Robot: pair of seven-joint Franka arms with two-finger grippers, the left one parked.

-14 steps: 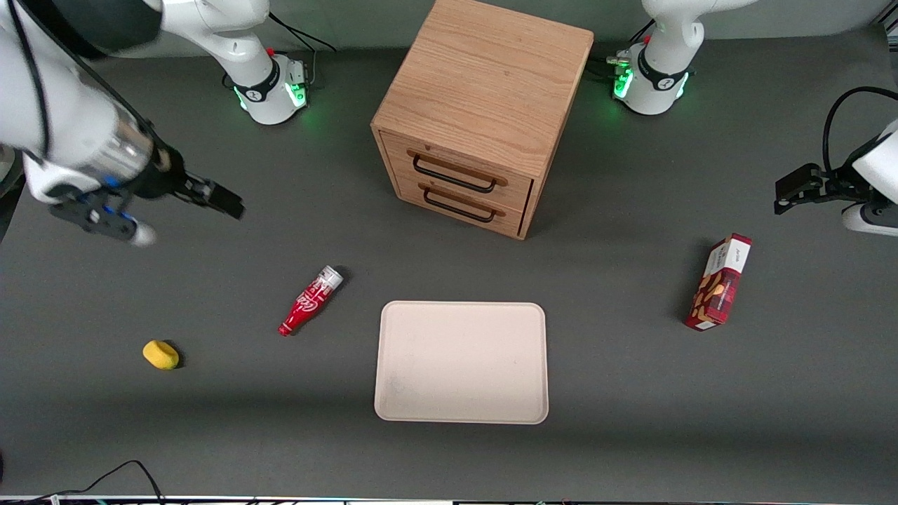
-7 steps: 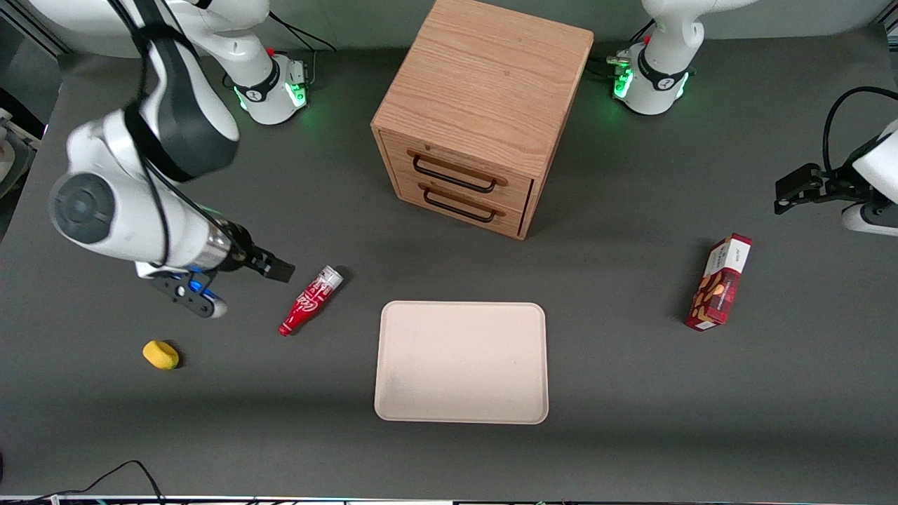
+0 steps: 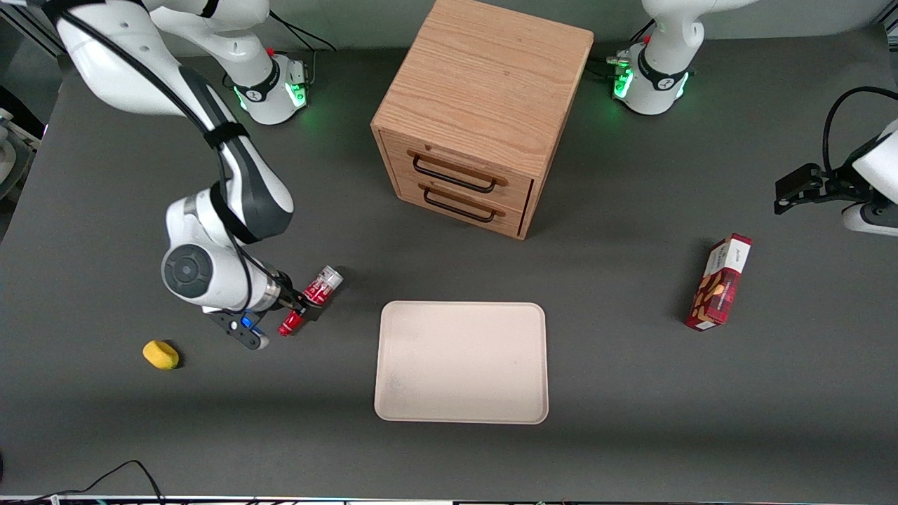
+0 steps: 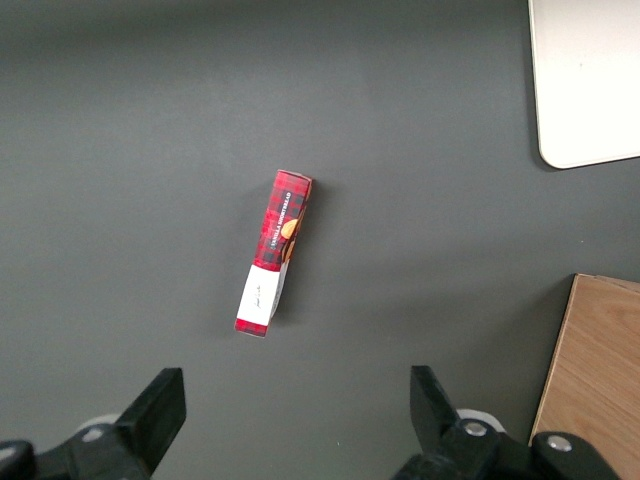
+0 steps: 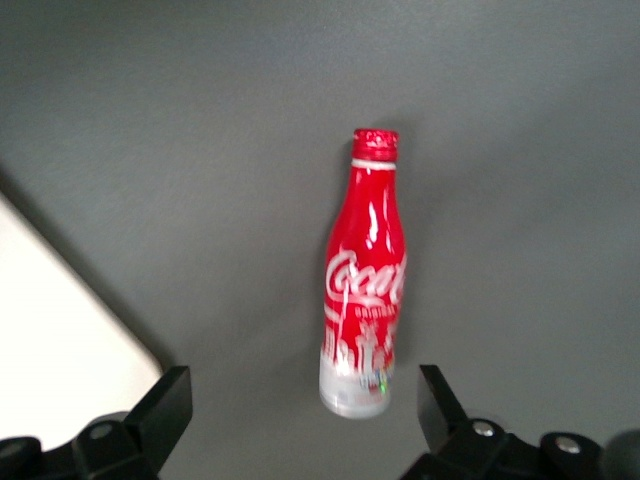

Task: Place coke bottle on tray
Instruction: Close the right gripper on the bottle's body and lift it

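The coke bottle (image 3: 321, 285) lies on its side on the dark table, near the tray's corner toward the working arm's end, silver base end pointing toward the cabinet. My right gripper (image 3: 303, 306) hovers over the bottle's middle and hides part of it. In the right wrist view the bottle (image 5: 365, 280) lies between and ahead of my open gripper (image 5: 303, 410), with its fingers (image 5: 165, 410) wide apart and not touching it. The cream-beige tray (image 3: 461, 361) lies flat and bare beside the bottle; its corner shows in the right wrist view (image 5: 60, 330).
A wooden drawer cabinet (image 3: 484, 112) stands farther from the front camera than the tray. A yellow lump (image 3: 161, 354) lies toward the working arm's end. A red snack box (image 3: 719, 282) lies toward the parked arm's end, also in the left wrist view (image 4: 275, 250).
My right arm has swung in from the table's edge and come down over the coke bottle. The bottle and tray have not moved.
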